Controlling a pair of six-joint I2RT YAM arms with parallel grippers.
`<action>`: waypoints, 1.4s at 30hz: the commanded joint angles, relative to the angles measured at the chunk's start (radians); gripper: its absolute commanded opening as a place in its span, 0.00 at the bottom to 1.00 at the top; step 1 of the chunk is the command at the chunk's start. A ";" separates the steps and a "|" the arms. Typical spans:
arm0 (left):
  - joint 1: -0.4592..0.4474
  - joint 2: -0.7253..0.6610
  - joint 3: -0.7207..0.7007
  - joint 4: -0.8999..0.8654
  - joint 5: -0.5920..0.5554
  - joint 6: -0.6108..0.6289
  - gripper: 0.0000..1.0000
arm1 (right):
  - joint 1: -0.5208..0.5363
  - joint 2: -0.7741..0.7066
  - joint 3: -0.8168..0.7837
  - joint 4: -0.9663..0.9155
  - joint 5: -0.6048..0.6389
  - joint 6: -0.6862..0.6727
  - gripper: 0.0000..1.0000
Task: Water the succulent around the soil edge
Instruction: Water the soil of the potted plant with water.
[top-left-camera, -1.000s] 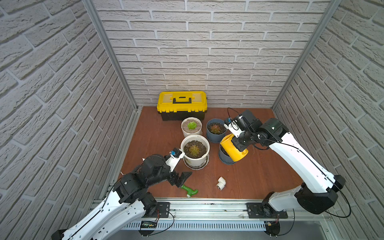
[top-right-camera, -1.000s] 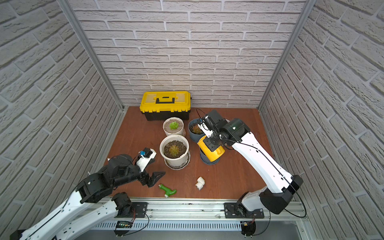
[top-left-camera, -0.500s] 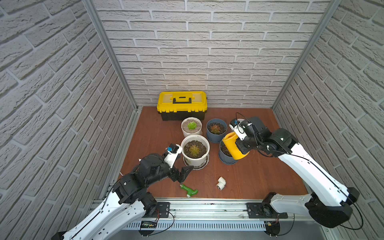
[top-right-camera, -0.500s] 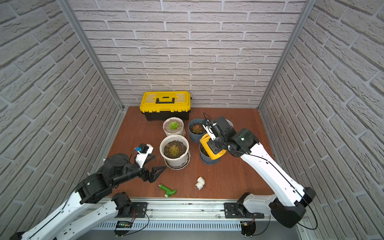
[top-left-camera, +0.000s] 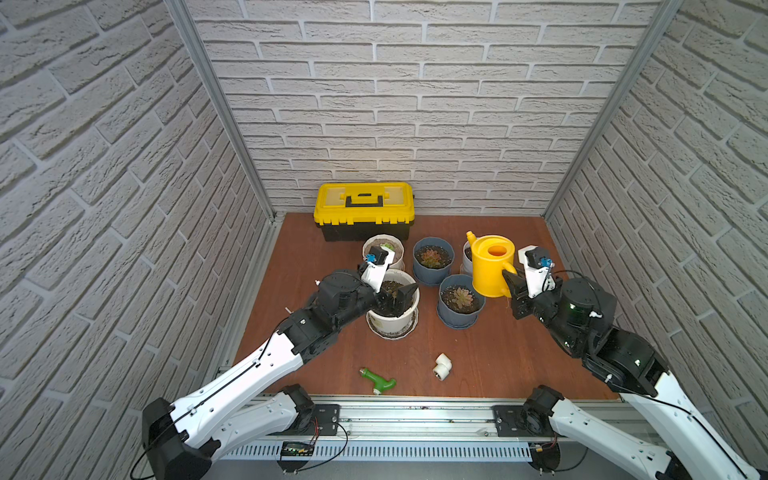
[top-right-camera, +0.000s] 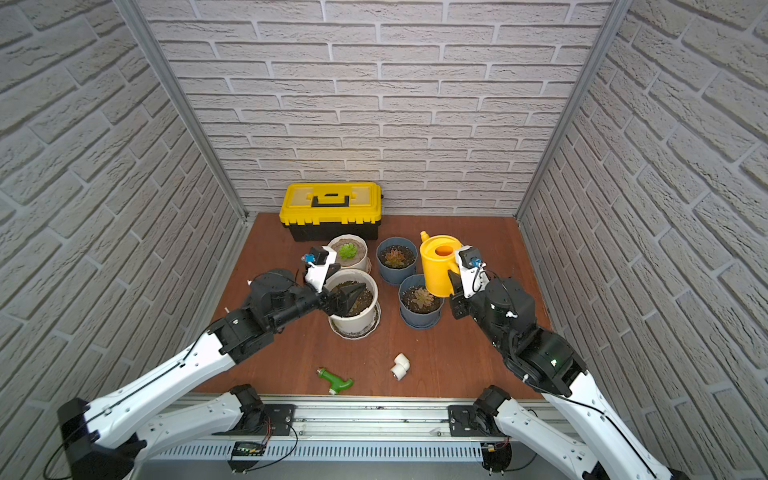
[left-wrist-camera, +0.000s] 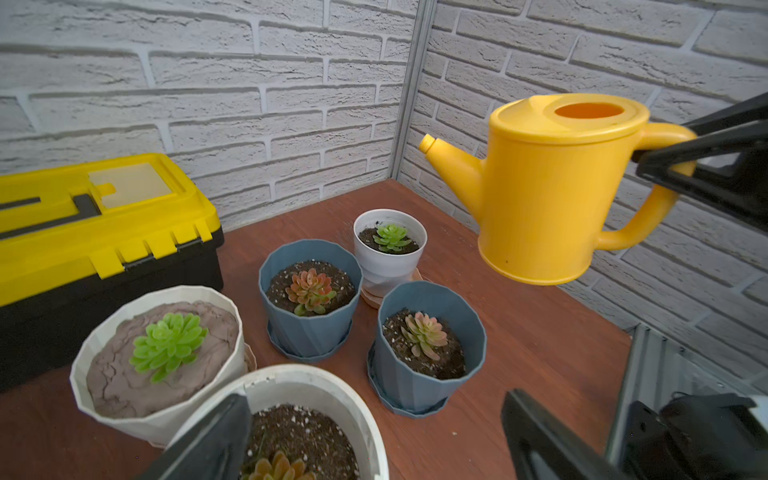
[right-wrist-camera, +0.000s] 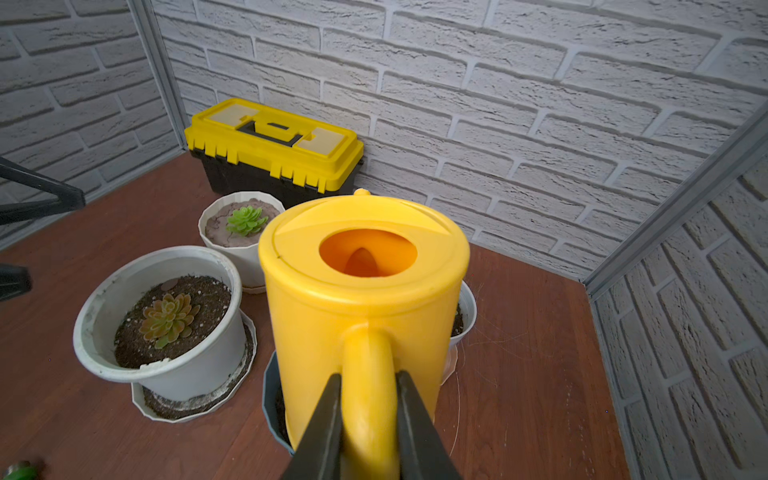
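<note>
Reddish-brown wooden table (top-left-camera: 503, 361) boxed by white brick walls (top-left-camera: 415, 104), right tool (right-wrist-camera: 368, 378) pinching handle of upright yellow plastic watering can (top-left-camera: 492, 270) aloft near blue-grey potted succulent (top-left-camera: 460, 297), left tool (top-left-camera: 395, 297) spread over large white pot (top-left-camera: 390, 322)

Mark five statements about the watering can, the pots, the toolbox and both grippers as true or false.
1. The right gripper is shut on the handle of the watering can. True.
2. The watering can is tipped over, pouring. False: it hangs upright in the air, and no water shows.
3. The left gripper is open over the large white pot. True.
4. The toolbox has its lid raised. False: the lid is closed.
5. Three blue pots stand on the table. False: there are two blue pots.
</note>
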 joint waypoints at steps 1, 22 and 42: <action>0.009 0.077 0.084 0.170 -0.004 0.132 0.98 | -0.025 0.035 0.028 0.201 0.049 -0.045 0.02; 0.144 0.580 0.492 -0.029 0.351 0.223 0.98 | -0.379 0.704 0.669 -0.513 -0.294 -0.174 0.02; 0.142 0.644 0.526 -0.078 0.379 0.213 0.98 | -0.368 0.920 0.840 -0.613 -0.245 -0.135 0.03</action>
